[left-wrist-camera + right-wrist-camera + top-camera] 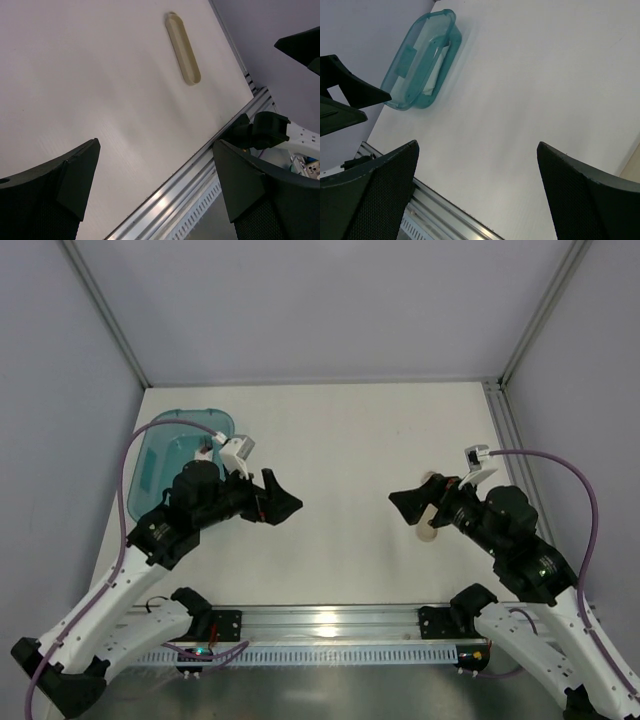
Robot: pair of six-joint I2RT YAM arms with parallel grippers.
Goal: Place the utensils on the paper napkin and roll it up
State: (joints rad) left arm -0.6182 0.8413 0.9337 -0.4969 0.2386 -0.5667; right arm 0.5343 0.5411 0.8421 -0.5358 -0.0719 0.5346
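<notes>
lab robot cell: bare white table (340,440), plain grey wall panels (300,300) in aluminium framing (540,310), arm bases (205,612) bolted to an extrusion rail (330,621), purple cables (530,452) exposed.

Soft, even, bright light from above; shadows are faint. Glare streaks the metal rail (330,625) at bottom centre overhead. Wrist views blur at their lower corners.

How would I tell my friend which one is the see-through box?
Start at the white table and look along its far left side, behind the left arm. There sits a see-through blue-green plastic tub with something white inside. The tan tray is shallow and open and lies on the right.
</notes>
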